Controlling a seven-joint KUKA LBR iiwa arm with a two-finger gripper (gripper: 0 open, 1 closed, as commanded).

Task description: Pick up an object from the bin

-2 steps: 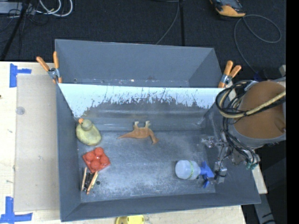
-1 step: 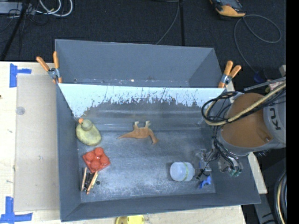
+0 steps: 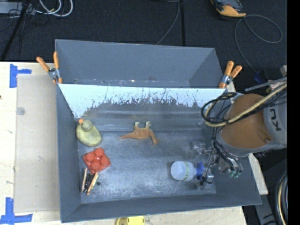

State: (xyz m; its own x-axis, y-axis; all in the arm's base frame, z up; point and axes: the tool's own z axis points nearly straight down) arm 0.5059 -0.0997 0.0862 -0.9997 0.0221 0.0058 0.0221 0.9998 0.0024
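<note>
Gripper (image 3: 204, 174) just beside pale rounded object (image 3: 181, 170), grip state untellable, orange dinosaur (image 3: 139, 134), red block (image 3: 96, 160) well apart.

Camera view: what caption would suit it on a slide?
Robot arm reaches into the grey bin beside a pale round object; orange toy dinosaur, yellowish toy and red block lie farther left.

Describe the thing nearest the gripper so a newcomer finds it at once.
Start at the view's lower right corner of the grey bin, where the gripper sits. Just to the view's left of it lies a pale bluish-white rounded thing with a greenish band at its gripper end. It is the only whitish thing; the orange dinosaur lies apart, mid-bin.
</note>
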